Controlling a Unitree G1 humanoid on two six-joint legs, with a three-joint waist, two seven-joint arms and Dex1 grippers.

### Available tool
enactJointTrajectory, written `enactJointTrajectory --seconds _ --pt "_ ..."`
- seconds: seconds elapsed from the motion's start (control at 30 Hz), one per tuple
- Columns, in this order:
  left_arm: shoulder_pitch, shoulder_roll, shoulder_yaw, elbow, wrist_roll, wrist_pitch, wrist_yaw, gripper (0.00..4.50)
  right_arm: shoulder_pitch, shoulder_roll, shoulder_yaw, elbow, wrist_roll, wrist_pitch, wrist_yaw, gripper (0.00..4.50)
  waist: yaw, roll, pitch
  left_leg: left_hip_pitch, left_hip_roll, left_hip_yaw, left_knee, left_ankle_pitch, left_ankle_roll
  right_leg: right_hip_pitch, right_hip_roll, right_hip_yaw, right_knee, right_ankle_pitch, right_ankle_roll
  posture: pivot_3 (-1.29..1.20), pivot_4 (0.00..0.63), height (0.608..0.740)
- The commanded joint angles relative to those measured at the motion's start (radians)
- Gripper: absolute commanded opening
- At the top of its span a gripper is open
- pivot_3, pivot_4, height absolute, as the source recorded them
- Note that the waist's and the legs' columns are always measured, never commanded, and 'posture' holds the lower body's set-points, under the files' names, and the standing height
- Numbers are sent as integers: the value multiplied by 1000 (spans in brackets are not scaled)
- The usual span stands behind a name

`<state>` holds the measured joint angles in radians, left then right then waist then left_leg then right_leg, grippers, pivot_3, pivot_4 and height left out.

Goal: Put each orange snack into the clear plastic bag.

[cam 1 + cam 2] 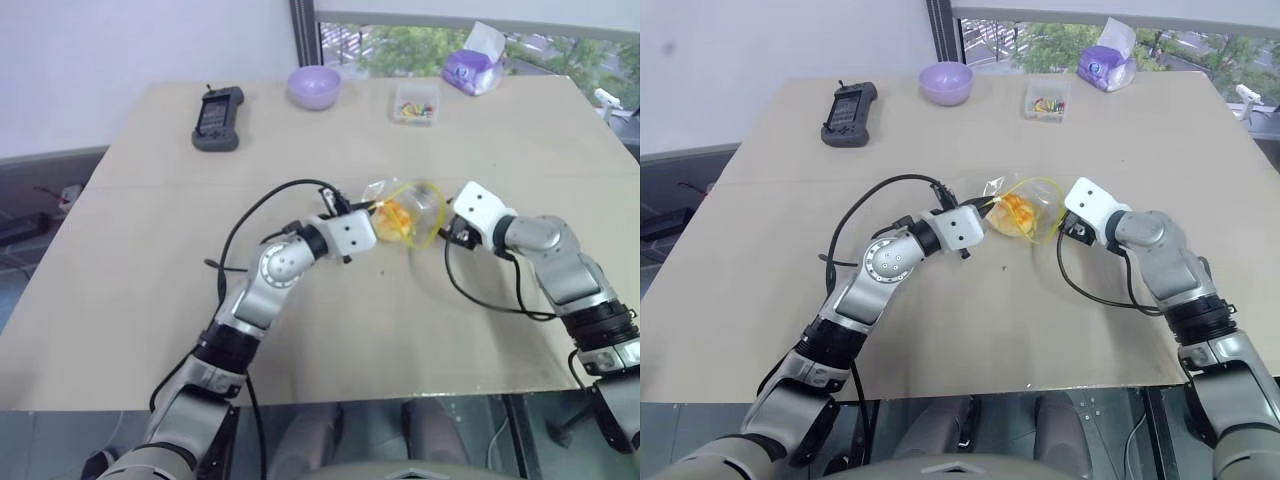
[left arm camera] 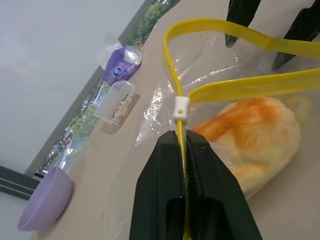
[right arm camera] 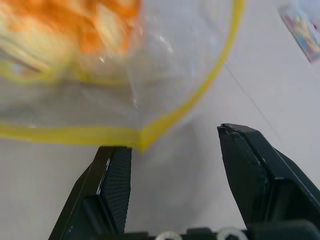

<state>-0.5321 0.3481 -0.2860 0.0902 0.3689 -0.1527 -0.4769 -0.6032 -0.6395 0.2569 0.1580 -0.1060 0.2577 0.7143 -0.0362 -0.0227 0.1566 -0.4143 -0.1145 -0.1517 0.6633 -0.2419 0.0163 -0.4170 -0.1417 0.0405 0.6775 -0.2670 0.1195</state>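
- A dark handheld device, a purple bowl, a small clear box of colourful bits and a purple tissue pack are seen along the table's far side.
- The clear plastic bag is pinched at its yellow strip by the closed left gripper.
- One orange snack is held inside it.
- The right gripper is spread, empty, at the bag's mouth.

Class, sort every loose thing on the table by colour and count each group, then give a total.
Purple: 2, bowl and tissue pack
Orange: 1, orange snack
Clear: 2, clear plastic bag and small box
Black: 1, handheld device
Total: 6
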Motion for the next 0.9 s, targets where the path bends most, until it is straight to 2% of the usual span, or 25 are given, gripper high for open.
enactJointTrajectory --seconds 0.03,0.07,0.13,0.2,0.23,0.53,0.9 --pt "2 1 0 -42 -3 -7 7 0 -2 1 -32 -99 43 -22 55 2433 -1 0 0 0 0 0 0 0 0 0 0 0 0 0 0 0 150 740" --pt "2 0 0 -41 -3 -8 8 0 1 2 -31 -109 47 -21 62 2135 -3 0 0 0 0 0 0 0 0 0 0 0 0 0 0 0 150 740" --pt "-1 0 -1 -37 -2 -11 8 0 3 1 -31 -116 43 -19 64 1069 -4 0 0 0 0 0 0 0 0 0 0 0 0 0 0 0 150 740" --pt "-4 -1 -2 -34 -2 -13 8 0 3 0 -31 -119 41 -18 67 195 -2 0 0 0 0 0 0 0 0 0 0 0 0 0 0 0 150 740" --pt "-5 -1 -2 -32 -2 -14 8 0 2 0 -33 -118 40 -18 66 74 -2 0 0 0 0 0 0 0 0 0 0 0 0 0 0 0 150 740" --pt "-29 1 15 -10 11 -26 43 0 -15 -12 -62 -97 17 -15 22 74 -1 0 0 0 0 0 0 0 0 0 0 0 0 0 0 0 150 740" --pt "-271 15 159 140 49 -63 348 0 -234 -29 -244 -20 -4 -35 -187 74 -1 0 0 -1 0 0 1 0 0 -1 0 0 0 0 0 0 150 740"
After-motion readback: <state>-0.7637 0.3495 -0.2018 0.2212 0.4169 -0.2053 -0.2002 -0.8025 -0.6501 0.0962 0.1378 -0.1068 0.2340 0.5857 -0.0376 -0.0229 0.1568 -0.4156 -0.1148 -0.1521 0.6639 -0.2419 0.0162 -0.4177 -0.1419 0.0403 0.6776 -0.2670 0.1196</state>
